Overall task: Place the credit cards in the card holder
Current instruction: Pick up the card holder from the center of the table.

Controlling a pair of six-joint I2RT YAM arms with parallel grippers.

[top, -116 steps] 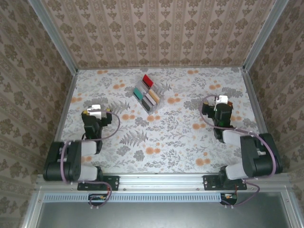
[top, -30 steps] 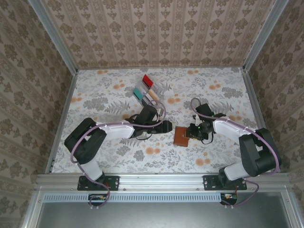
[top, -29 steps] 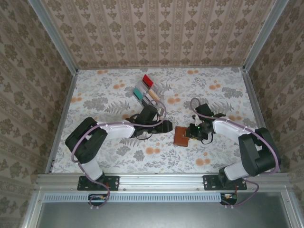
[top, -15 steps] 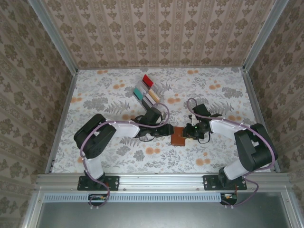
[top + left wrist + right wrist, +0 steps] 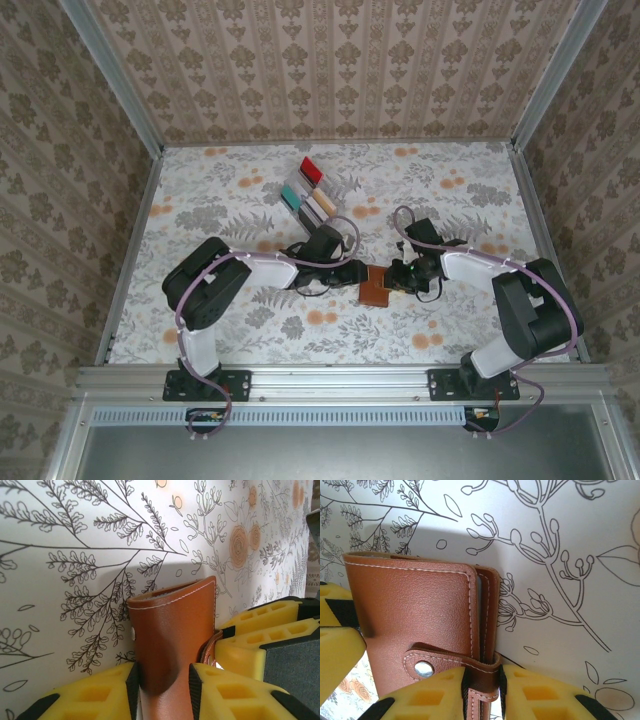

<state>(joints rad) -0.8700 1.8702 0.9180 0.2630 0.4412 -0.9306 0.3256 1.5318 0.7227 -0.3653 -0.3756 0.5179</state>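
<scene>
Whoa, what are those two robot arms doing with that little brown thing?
The right arm is holding the brown card holder near the middle of the table. The left fingers are closing on one side and the right fingers pinch the clasp strap. It is closed and snapped shut. A rack of coloured pieces stands farther back.

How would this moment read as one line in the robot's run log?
left gripper: closing on card holder | right gripper: shut on card holder's clasp tab | card holder: closed

top: overhead from near edge, looking down | wrists: close, low over table (image 5: 450, 200) | shared: card holder (image 5: 376, 290)
</scene>
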